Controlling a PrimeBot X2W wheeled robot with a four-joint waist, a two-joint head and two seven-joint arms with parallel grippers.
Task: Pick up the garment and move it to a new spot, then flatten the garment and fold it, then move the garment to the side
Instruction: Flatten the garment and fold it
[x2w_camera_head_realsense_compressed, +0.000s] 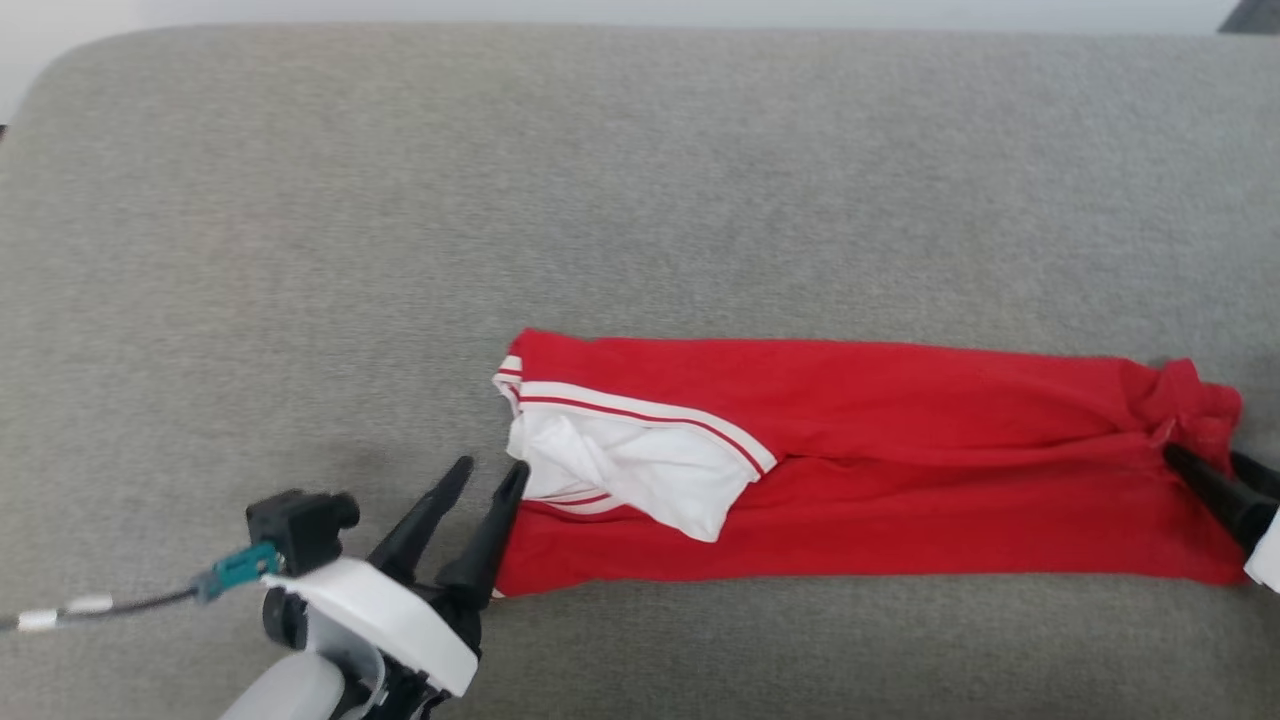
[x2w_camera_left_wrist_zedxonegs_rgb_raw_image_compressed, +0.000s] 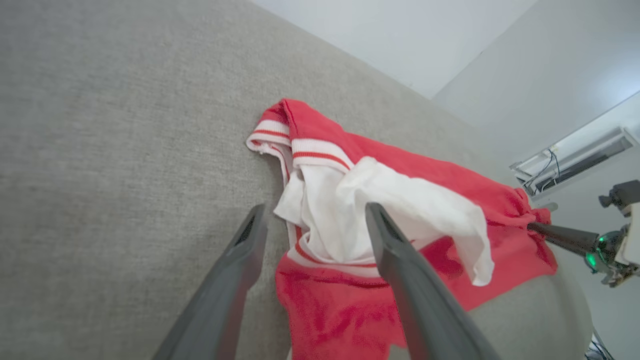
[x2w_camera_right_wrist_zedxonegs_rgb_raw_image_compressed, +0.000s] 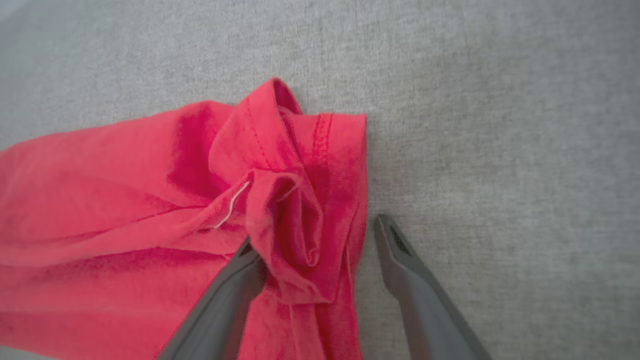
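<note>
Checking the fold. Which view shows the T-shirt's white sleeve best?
The left wrist view: the white sleeve lies close and large, its creases and striped trim clear. The head view shows the sleeve smaller; the right wrist view shows the bunched red hem.

We see the garment (x2w_camera_head_realsense_compressed: 900, 450), a red T-shirt, folded lengthwise into a long narrow band that lies flat on the near part of the grey upholstered surface (x2w_camera_head_realsense_compressed: 600, 200), running left to right in the head view. At its left end a white sleeve (x2w_camera_head_realsense_compressed: 640, 470) with red-and-white striped trim (x2w_camera_head_realsense_compressed: 640, 405) lies crumpled on top of the red cloth. At the right end we find the fabric gathered into a small raised bunch (x2w_camera_head_realsense_compressed: 1195, 400), where the stitched hem (x2w_camera_right_wrist_zedxonegs_rgb_raw_image_compressed: 322, 135) folds over and a short white thread (x2w_camera_right_wrist_zedxonegs_rgb_raw_image_compressed: 231, 205) lies loose.
</note>
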